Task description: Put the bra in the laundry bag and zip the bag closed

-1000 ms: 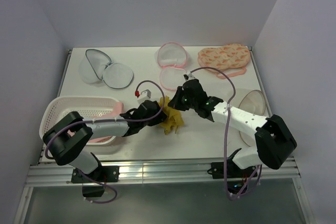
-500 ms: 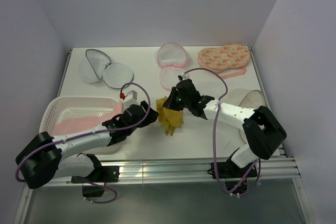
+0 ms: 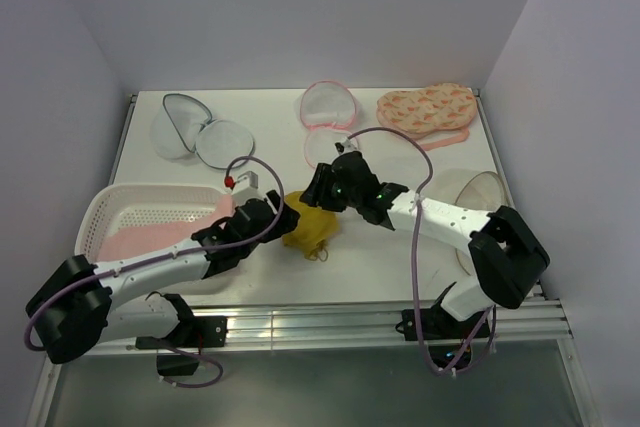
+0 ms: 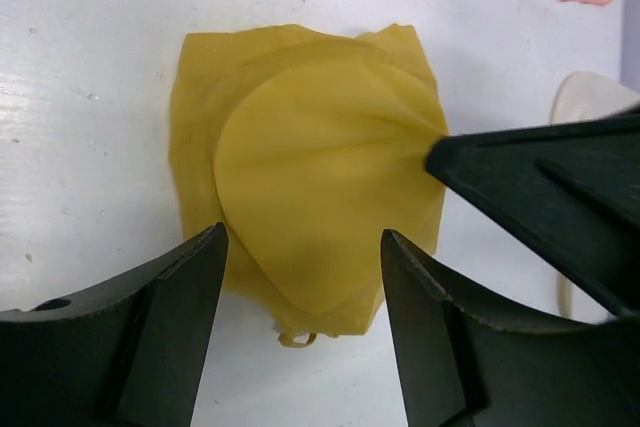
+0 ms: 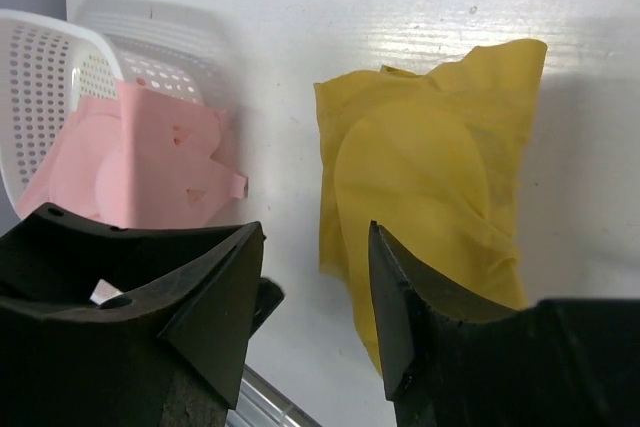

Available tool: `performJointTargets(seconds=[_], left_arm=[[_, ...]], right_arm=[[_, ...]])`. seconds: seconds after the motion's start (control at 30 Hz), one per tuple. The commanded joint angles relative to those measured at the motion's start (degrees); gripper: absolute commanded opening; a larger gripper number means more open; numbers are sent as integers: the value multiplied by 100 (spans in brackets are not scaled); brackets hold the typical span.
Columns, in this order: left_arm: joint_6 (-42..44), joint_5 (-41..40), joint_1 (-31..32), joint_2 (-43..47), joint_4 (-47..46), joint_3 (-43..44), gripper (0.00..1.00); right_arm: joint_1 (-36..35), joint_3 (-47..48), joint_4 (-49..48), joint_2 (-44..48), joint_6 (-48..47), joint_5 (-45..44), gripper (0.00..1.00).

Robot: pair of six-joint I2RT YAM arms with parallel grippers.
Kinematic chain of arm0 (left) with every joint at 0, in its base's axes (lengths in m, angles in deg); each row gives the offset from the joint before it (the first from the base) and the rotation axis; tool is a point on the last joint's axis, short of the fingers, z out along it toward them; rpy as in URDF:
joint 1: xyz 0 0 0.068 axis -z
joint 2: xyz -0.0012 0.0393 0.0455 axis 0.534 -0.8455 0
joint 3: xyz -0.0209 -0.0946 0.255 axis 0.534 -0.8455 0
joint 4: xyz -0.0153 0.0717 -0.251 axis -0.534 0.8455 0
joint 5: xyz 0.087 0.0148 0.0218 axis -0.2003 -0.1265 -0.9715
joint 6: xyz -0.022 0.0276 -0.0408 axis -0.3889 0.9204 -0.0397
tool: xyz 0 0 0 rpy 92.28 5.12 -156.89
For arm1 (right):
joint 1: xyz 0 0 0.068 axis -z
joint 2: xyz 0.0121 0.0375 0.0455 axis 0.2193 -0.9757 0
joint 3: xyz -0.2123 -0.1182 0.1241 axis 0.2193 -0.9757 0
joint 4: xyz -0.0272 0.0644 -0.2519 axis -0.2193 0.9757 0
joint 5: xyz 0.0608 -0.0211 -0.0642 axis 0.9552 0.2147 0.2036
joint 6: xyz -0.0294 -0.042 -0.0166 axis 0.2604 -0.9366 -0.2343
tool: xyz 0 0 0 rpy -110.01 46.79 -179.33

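My left gripper (image 4: 302, 242) and right gripper (image 5: 315, 232) gape over the yellow bra (image 4: 320, 177); the laundry bag (image 3: 226, 144) lies open far left, lengthwise left-right.

A white perforated basket (image 3: 160, 190) is seen at the near left of the tabletop (image 3: 260, 107), with a pink garment (image 3: 140, 237) draped in it. A pink-rimmed mesh clamshell bag (image 3: 328, 125) is laid open at the far middle. A peach patterned padded piece (image 3: 425, 107) is set just right of it. A beige cup (image 3: 482, 190) is placed by the right edge.
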Motion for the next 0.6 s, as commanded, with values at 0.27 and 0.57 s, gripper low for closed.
performJointTargets(seconds=[0.27,0.57], left_arm=[[255,-265,12,-1169,318,841,67],[263,-248,-66,-1758,318,1052,66]], right_arm=[[173,-156,557,954,-356,-920,56],[868,-903,153,1009,-471,-393,67]])
